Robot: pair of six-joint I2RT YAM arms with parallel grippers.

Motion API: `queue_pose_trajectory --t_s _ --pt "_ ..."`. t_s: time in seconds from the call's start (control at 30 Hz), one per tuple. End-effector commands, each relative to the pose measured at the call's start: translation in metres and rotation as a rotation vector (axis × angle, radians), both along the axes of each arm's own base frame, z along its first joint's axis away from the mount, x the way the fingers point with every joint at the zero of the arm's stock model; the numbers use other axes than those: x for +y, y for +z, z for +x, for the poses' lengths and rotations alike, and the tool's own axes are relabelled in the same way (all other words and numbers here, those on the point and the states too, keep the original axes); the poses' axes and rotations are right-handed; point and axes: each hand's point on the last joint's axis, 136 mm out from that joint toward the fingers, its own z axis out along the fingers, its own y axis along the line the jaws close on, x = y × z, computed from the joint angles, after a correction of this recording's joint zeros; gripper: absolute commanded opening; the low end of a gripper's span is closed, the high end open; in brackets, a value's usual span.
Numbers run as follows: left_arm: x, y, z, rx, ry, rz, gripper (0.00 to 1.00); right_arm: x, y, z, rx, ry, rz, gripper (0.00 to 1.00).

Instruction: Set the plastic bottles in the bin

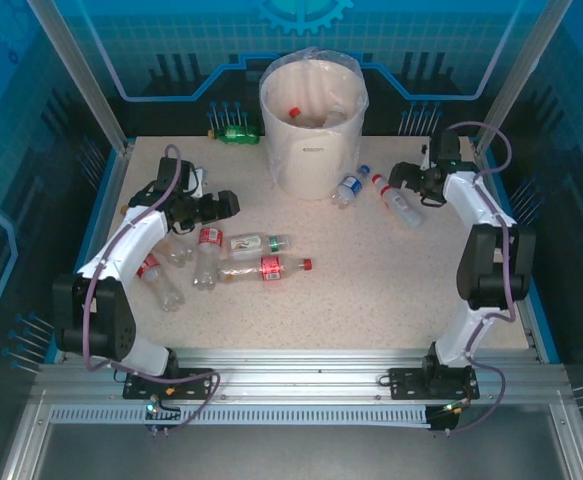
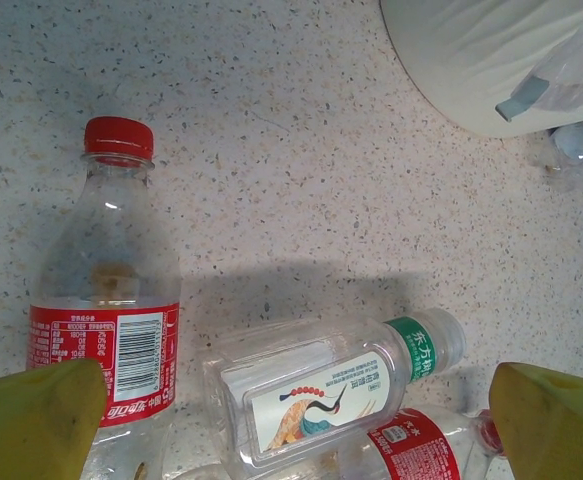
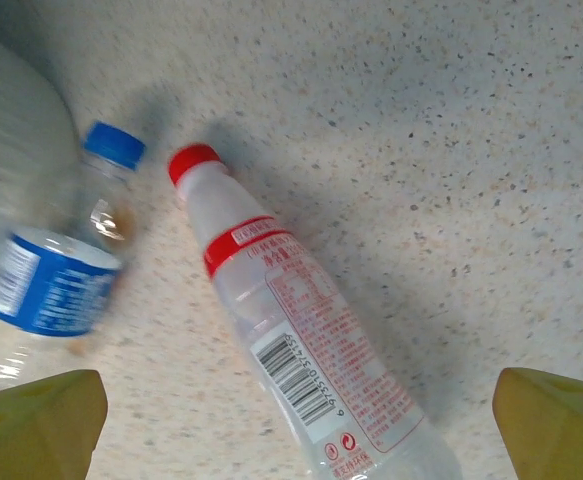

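The off-white bin (image 1: pixel 311 150), lined with a clear bag, stands at the back middle, and a red-capped bottle (image 1: pixel 294 111) shows inside it. My left gripper (image 1: pixel 221 205) is open above a cluster of plastic bottles: a red-labelled one (image 2: pixel 111 300), a square crane-labelled one (image 2: pixel 341 385) and another red-labelled one (image 2: pixel 421 445). Nothing is between its yellow fingers (image 2: pixel 36 415). My right gripper (image 1: pixel 403 178) is open over a white-labelled, red-capped bottle (image 3: pixel 301 340) that lies beside a blue-capped bottle (image 3: pixel 66 260). A green bottle (image 1: pixel 236 134) lies behind the bin's left side.
More bottles (image 1: pixel 161 280) lie under the left arm near the table's left edge. The speckled table (image 1: pixel 371 290) has bare room in front and at the right. Blue walls and metal posts close in the back and sides.
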Motion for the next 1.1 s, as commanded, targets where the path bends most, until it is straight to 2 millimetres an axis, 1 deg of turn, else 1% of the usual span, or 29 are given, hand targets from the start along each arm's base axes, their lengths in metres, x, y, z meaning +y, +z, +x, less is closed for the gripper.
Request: queue_pose_trajectory --t_s 0.0,0.07,0.13,0.2,0.3,0.43,0.5,0.73,0.9,1.07 --pt "0.000 0.009 -0.002 -0.025 0.000 -0.023 0.99 -0.006 -0.051 -0.026 0.249 0.161 -0.136 1.00" --pt "0.000 0.009 -0.002 -0.028 -0.001 -0.026 0.99 -0.010 -0.058 -0.017 0.269 0.179 -0.168 1.00" --pt "-0.001 0.010 -0.002 -0.030 -0.001 -0.028 0.99 -0.010 -0.065 -0.010 0.281 0.186 -0.164 1.00" --pt "-0.001 0.009 -0.002 -0.029 -0.001 -0.028 0.99 0.000 -0.070 -0.007 0.280 0.199 -0.112 0.99" --pt "0.000 0.009 -0.002 -0.028 -0.001 -0.024 0.99 0.007 -0.076 -0.006 0.270 0.190 -0.083 0.94" --pt "-0.001 0.009 -0.002 -0.027 -0.004 -0.026 0.99 0.007 -0.080 -0.007 0.266 0.167 -0.067 0.86" --pt "-0.001 0.009 -0.002 -0.027 -0.004 -0.026 0.99 0.008 -0.080 -0.006 0.260 0.169 -0.068 0.81" --pt "0.000 0.009 -0.002 -0.027 -0.005 -0.025 0.99 0.003 -0.080 -0.009 0.261 0.155 -0.081 0.73" --pt "0.000 0.010 -0.002 -0.028 -0.005 -0.025 0.99 0.003 -0.070 -0.011 0.242 0.145 -0.078 0.65" --pt "0.000 0.012 -0.002 -0.033 -0.006 -0.026 0.99 0.002 -0.060 -0.015 0.227 0.129 -0.073 0.61"
